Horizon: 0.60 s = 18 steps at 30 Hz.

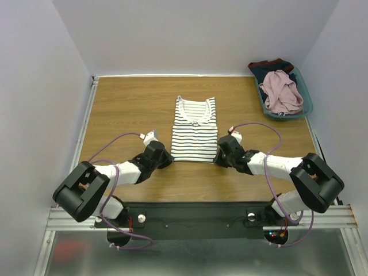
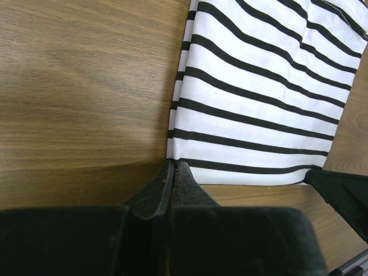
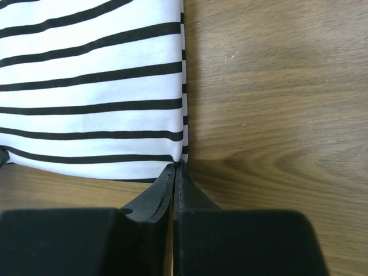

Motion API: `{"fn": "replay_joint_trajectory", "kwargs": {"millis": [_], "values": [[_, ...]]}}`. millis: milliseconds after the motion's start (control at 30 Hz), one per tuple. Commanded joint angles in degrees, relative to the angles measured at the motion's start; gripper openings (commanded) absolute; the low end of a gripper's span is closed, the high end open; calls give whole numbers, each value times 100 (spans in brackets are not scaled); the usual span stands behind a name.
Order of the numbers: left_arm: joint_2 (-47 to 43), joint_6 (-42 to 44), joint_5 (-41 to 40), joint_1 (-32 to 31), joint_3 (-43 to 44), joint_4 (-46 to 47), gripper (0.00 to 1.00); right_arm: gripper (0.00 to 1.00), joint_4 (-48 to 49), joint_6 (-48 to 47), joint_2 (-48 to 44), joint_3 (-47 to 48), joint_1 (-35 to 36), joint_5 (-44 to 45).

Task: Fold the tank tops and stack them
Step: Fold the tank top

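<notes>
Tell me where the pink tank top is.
In the top view, the pink tank top lies bunched in the teal bin at the table's far right, atop dark clothing.

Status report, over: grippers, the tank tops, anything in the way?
Left gripper and right gripper shut on near corners of the striped tank top, lying flat. Pink tank top in the bin, far right. Nothing in the way.

Bare wood of the table (image 1: 126,103) lies open left of the striped top (image 1: 194,129) and right of it, as far as the blue bin (image 1: 308,99) of clothes in the far right corner. White walls (image 1: 34,86) close three sides. Both arms lie low across the near edge, with the left gripper (image 2: 173,167) and right gripper (image 3: 174,168) pinched on the top's near corners.
</notes>
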Motion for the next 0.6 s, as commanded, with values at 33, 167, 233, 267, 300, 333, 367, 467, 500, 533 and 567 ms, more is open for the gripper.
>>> {"fn": "replay_joint_trajectory", "kwargs": {"millis": [33,167,233,267,300,333,367,467,500,533,567], "values": [[-310,189,39,-205,112,-21,0,0,-4,-354,-110,116,71,2],[-943,-188,-241,-740,-116,-451,0,0,-372,-346,-690,-226,307,54],[-1373,-565,-539,-1013,-187,-819,0,0,-574,-180,-1006,-332,657,133],[-1680,-715,-619,-1319,-283,-935,0,0,-810,-101,-1321,-367,816,272],[-1839,-968,-707,-1444,-327,-1040,0,0,-943,-13,-1481,-446,975,352],[-2006,-1136,-873,-1593,-371,-1328,0,0,-1075,179,-1622,-473,1289,501],[-2164,-1260,-936,-1707,-415,-1462,0,0,-1329,294,-1780,-508,1449,572],[-2937,-1735,-1199,-2391,-547,-2015,0,0,-1812,699,-2307,-596,2029,800],[-3061,-1866,-1269,-2524,-556,-2147,0,0,-1936,804,-2500,-605,2188,862],[-3167,-1981,-1409,-2665,-539,-2358,0,0,-2051,1023,-2563,-561,2502,941],[-3316,-2182,-1489,-2832,-486,-2551,0,0,-2235,1130,-2624,-535,2679,1098]]}}
